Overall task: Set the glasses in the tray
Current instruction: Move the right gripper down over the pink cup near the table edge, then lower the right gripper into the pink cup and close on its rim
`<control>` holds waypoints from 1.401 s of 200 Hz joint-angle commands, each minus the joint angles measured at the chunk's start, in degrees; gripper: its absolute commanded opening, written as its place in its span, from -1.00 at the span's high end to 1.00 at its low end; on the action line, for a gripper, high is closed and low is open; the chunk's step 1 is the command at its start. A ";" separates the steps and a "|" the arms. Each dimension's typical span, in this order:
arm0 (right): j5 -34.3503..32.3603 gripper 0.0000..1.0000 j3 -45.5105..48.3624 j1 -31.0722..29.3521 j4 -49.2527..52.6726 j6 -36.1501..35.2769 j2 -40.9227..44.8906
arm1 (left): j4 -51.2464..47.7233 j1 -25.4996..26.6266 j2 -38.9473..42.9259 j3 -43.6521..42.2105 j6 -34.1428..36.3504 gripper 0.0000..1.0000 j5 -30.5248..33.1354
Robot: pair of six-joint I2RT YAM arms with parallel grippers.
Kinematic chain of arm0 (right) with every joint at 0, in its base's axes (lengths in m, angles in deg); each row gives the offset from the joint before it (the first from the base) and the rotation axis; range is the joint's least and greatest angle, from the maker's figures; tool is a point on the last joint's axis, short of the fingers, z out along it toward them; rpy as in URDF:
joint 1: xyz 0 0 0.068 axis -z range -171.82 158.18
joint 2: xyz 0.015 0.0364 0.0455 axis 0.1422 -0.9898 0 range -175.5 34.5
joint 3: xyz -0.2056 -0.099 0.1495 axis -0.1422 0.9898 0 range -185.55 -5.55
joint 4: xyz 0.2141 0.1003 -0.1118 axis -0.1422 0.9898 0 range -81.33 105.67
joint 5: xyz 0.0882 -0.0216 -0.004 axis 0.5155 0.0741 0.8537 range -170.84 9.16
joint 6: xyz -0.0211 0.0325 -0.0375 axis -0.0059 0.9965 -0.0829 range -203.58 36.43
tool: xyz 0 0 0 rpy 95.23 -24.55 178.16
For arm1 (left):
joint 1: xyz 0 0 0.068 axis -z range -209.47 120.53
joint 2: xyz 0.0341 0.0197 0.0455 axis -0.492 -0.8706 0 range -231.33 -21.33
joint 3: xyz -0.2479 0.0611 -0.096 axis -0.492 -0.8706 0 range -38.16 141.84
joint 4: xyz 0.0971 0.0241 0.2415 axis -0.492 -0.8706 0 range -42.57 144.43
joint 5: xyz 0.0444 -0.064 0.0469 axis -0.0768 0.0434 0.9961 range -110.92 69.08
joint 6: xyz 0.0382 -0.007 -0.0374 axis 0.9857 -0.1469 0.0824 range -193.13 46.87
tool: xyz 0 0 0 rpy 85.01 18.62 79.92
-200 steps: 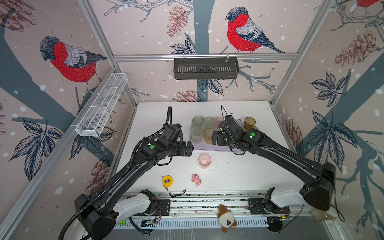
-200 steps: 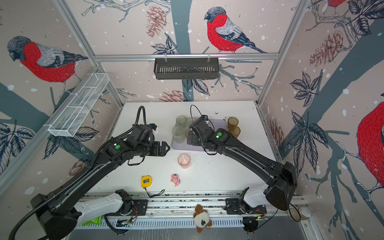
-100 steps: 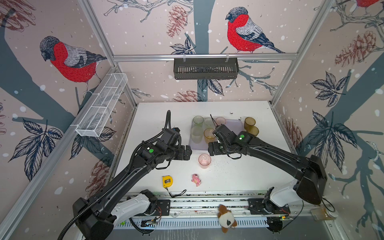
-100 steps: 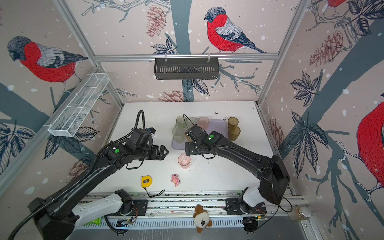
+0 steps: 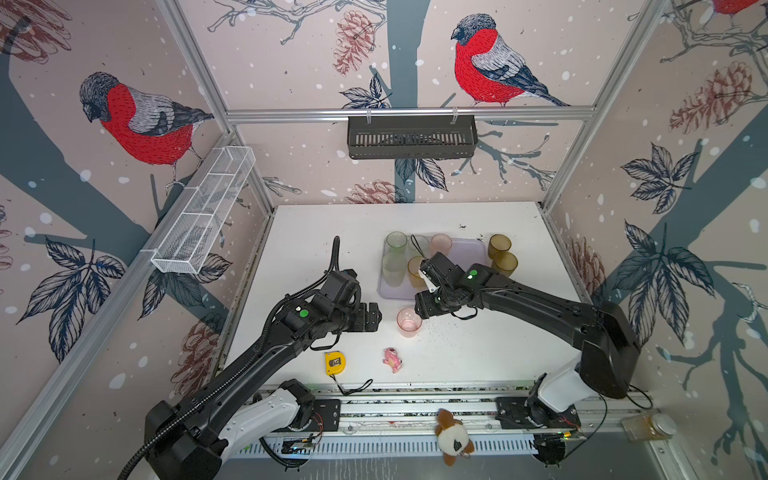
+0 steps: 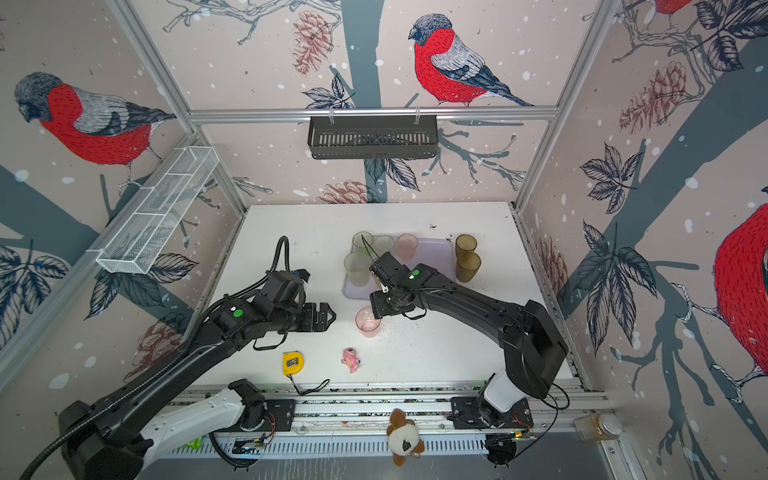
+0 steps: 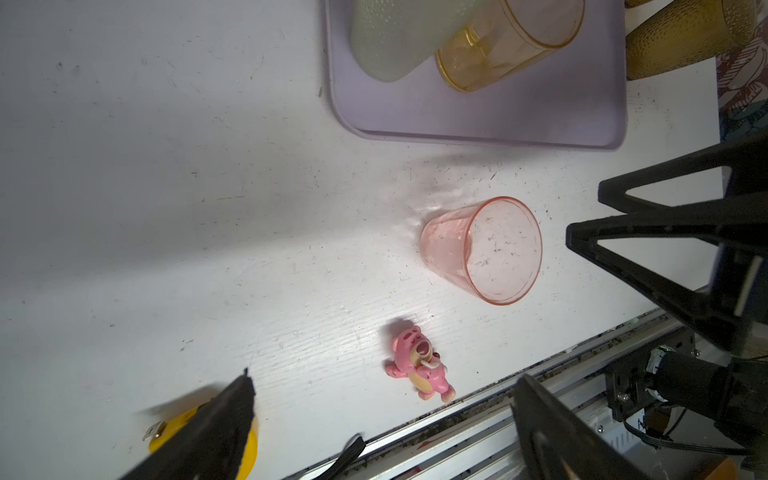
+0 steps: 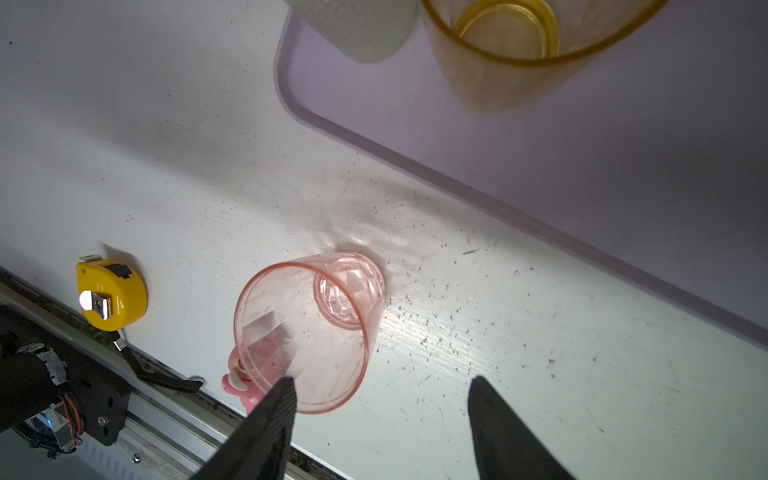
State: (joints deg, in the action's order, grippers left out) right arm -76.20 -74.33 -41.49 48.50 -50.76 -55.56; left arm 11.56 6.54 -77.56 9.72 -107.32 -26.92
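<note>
A pink glass (image 5: pixel 409 322) (image 6: pixel 368 322) stands upright on the white table, just in front of the lavender tray (image 5: pixel 467 255) (image 6: pixel 438 254). My right gripper (image 5: pixel 423 308) (image 8: pixel 382 386) hangs open at the glass's right side. One fingertip (image 8: pixel 284 388) overlaps the rim in the right wrist view, and the gap shows part of the glass and bare table. My left gripper (image 5: pixel 376 318) (image 7: pixel 384 380) is open, a short way left of the glass (image 7: pixel 482 249). Several glasses stand in the tray, among them a frosted one (image 5: pixel 392 268) and an amber one (image 5: pixel 415 270). Two dark brown glasses (image 5: pixel 500 253) stand beside the tray's right edge.
A yellow tape measure (image 5: pixel 334 362) and a small pink bear toy (image 5: pixel 392 359) lie near the table's front edge. A plush toy (image 5: pixel 453 436) sits on the front rail. A black basket (image 5: pixel 411 137) hangs on the back wall and a white wire basket (image 5: pixel 203 216) on the left.
My right gripper came from above the tray toward the front, down beside the pink glass, and its jaws narrowed. The left gripper shifted slightly toward the front, still open.
</note>
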 commanded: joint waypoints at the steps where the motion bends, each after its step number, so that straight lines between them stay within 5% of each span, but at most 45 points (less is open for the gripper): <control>1: 0.93 -0.30 0.41 0.03 -1.45 -0.83 -0.54 | 2.82 -0.15 0.59 -1.09 -1.43 -0.94 -0.59; 280: 2.21 0.31 -0.31 -1.39 -2.22 -2.41 -5.41 | 4.29 -0.21 1.74 -6.49 -2.80 -0.94 -1.47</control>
State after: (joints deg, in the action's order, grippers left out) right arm -74.23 -74.13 -42.72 46.93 -52.31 -60.65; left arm 13.96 6.54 -76.10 3.40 -109.62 -28.38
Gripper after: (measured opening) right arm 0.350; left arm 0.969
